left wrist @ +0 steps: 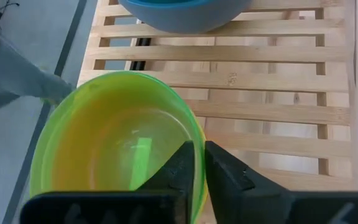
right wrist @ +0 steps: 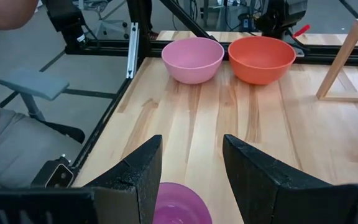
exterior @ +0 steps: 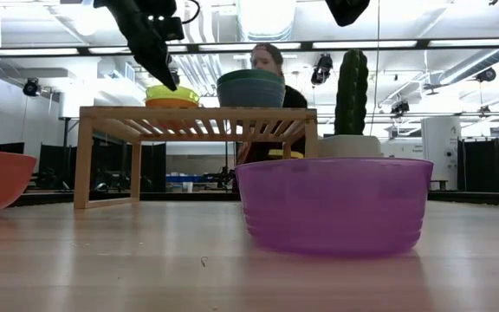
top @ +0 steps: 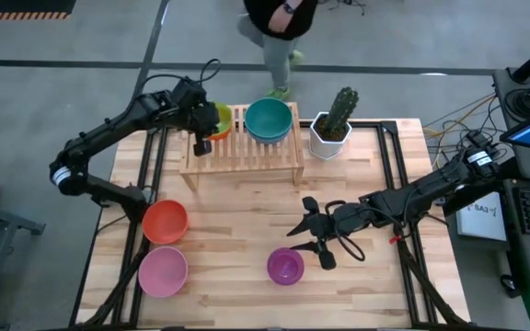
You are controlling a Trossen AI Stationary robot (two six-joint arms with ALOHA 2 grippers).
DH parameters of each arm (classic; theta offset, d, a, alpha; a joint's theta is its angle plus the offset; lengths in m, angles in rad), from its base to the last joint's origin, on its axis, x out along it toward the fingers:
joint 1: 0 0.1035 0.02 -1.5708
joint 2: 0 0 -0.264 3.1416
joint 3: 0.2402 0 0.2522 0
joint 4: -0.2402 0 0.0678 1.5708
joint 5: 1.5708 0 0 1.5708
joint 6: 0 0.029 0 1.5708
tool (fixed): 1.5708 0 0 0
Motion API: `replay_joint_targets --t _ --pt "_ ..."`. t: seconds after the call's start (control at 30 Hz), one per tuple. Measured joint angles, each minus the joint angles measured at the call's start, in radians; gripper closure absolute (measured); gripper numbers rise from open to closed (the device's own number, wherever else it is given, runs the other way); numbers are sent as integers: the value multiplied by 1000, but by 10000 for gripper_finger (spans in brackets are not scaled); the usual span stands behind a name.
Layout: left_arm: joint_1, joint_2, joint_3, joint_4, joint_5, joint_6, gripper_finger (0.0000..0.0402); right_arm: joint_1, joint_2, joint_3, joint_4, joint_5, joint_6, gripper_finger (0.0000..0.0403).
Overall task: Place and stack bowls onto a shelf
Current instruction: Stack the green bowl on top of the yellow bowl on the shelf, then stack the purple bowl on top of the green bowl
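The light-wood shelf (top: 242, 152) stands at the table's far side. A lime green bowl (left wrist: 114, 140) sits nested in a yellow and orange stack (exterior: 171, 103) at the shelf's left end, with my left gripper (left wrist: 197, 165) shut on its rim. A teal bowl (top: 269, 118) stacked on a blue one (left wrist: 185, 12) sits toward the shelf's right. On the table rest a red-orange bowl (top: 165, 221), a pink bowl (top: 163, 271) and a purple bowl (top: 285, 266). My right gripper (right wrist: 191, 168) hangs open high above the table. My left gripper pinches the lime green bowl's rim (left wrist: 197, 140) on the bowl's near side, one finger inside the bowl and one outside. The fingers slant down from the table's left. The bowl sits upright in the stack beneath it on the shelf's top.
A white pot with a cactus (top: 331, 129) stands just right of the shelf. A person (top: 279, 28) stands beyond the table's far edge. Bare tabletop lies between the shelf and the loose bowls.
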Motion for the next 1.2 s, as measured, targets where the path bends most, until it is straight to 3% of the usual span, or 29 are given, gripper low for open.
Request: replay_joint_targets --t 0.23,0.33,0.47,0.6,0.73,0.93,1.1,1.2 --pt "-3 -33 0 -8 18 -6 310 0 0 0 0 5 100 243" --pt "-9 -68 0 -10 56 -46 283 0 0 0 -1 61 181 243" --pt "-34 -134 -9 -4 187 -160 268 0 5 0 -53 140 296 243" --pt "-115 -223 -92 117 302 -281 267 -3 46 -2 -99 157 414 243" --pt "-236 -328 -221 270 280 -392 267 -7 113 22 -164 120 554 243" --pt "-423 -459 -400 473 195 -493 267 -7 246 161 -431 33 765 243" --pt "-528 -523 -481 552 101 -529 267 -13 379 330 -733 -5 873 245" --pt "-560 -545 -509 564 77 -546 267 -14 453 426 -814 -11 899 251"
